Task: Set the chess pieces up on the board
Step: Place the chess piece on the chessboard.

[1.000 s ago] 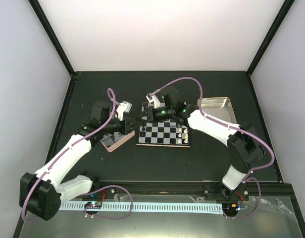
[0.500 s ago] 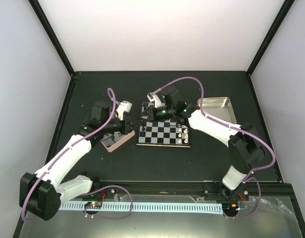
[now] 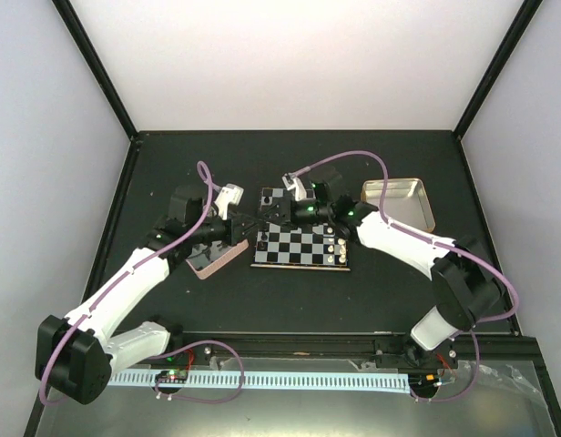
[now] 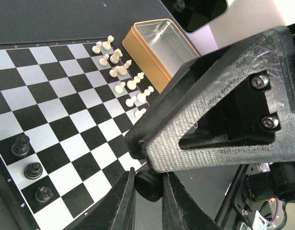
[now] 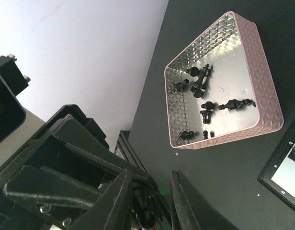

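The board lies mid-table; it also fills the left wrist view. Three black chess pieces stand along its near edge, and several white pieces stand at the far side. My left gripper is at the board's left edge, shut on a black chess piece by its round base. My right gripper meets it there, its jaws open around that same piece, which lies against one finger. More black pieces lie in the pink-rimmed tin.
The pink-rimmed tin sits left of the board under my left arm. A gold-rimmed empty tin stands at the right; it shows in the left wrist view too. Black frame rails edge the table.
My right gripper has moved slightly right and now straddles the piece in my left gripper. The left arm has barely moved.
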Motion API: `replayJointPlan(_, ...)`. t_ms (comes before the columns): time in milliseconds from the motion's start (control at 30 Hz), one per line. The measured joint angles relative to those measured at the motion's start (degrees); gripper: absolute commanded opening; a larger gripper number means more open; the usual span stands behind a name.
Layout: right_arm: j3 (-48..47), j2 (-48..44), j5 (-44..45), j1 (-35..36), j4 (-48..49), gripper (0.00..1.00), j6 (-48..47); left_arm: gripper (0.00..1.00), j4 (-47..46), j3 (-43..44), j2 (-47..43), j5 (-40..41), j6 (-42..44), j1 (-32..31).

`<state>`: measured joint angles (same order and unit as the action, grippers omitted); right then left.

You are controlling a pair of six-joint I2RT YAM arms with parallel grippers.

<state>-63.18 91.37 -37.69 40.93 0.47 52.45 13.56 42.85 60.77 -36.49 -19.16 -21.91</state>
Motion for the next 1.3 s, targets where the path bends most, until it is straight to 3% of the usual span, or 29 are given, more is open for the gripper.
replayJointPlan(133,2.89,-1.66,-0.20,-0.68,3.08,0.32,3.74,0.11,-1.70,-0.28,0.00,-0.02,-1.25,0.02)
replayJointPlan(433,10.05,-4.63,-2.08,-1.33,14.38,0.30,15.87,0.11,-8.79,-3.19,-0.02,-0.74,-7.58,0.00)
replayJointPlan(667,11.58,-3.63,-4.00,-1.60,23.32,0.20,23.67,0.11,-12.04,-3.63,-0.02,-1.79,-9.90,0.02)
replayJointPlan(933,12.17,-3.15,-4.50,-1.86,26.29,0.05,26.45,0.12,-13.40,-3.65,-0.07,-2.36,-10.67,0.04)
replayJointPlan(1133,11.98,-3.15,-4.26,-2.08,25.53,0.01,24.11,0.40,-12.76,-3.69,-0.07,-1.03,-10.64,0.15)
replayJointPlan(1300,9.57,-3.15,-2.32,-2.12,19.06,0.01,17.22,0.60,-10.12,-4.00,-0.79,3.69,-9.97,0.17)
